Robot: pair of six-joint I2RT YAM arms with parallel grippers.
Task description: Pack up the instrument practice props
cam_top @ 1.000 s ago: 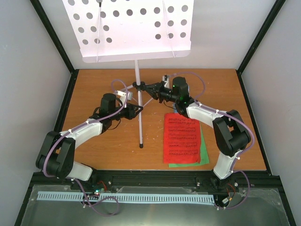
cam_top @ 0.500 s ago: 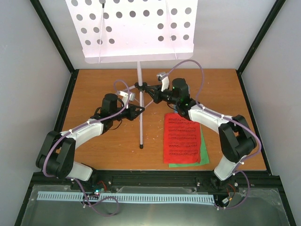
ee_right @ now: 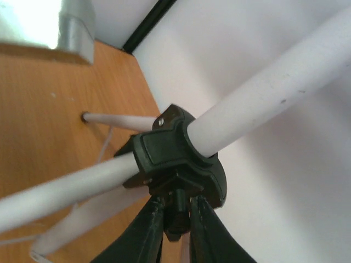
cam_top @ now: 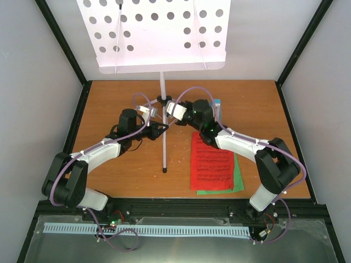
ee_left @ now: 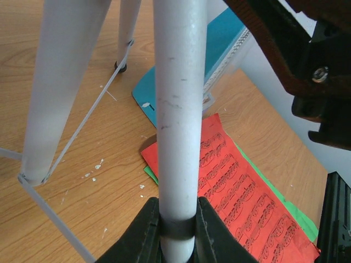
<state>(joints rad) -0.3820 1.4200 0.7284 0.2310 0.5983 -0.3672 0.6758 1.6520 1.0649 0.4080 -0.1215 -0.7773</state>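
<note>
The music stand (cam_top: 159, 57) is standing at the far middle of the desk (cam_top: 137, 178). The left gripper (ee_left: 178, 226) is clamping one of its white tubes, and the right gripper (ee_right: 176, 219) is pinching the knob under its black collar (ee_right: 167, 150). The red page (cam_top: 212, 161) is lying over the green page (cam_top: 238, 183), beneath the right arm.

Tabletop (cam_top: 115, 175): brown wood-grain board. Carries one white music stand (cam_top: 164, 150), standing on tripod feet. Also one red sheet-music page (cam_top: 213, 161) overlapping a green page (cam_top: 239, 179), with a blue object (cam_top: 218, 103) just beyond, partly hidden.
</note>
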